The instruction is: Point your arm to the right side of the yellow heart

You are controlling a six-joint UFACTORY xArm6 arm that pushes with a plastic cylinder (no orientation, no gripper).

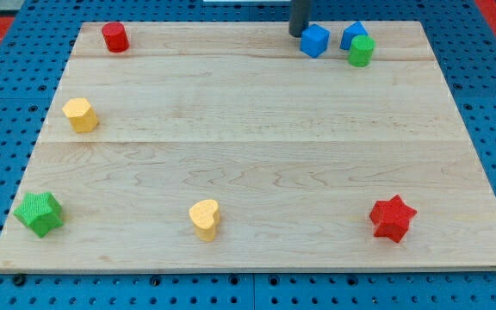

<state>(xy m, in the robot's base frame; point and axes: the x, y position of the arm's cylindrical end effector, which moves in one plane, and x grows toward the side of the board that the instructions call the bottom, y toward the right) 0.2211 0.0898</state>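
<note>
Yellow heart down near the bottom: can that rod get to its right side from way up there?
Probably yes. My tip sits at the view's top beside the blue cube, and the board between it and the yellow heart looks bare; the red star lies well off rightward.

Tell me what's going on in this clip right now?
My tip sits at the view's top edge of the wooden board, just left of the blue cube. The yellow heart lies far off near the view's bottom, untouched, so the move to its right side is not yet made.
</note>
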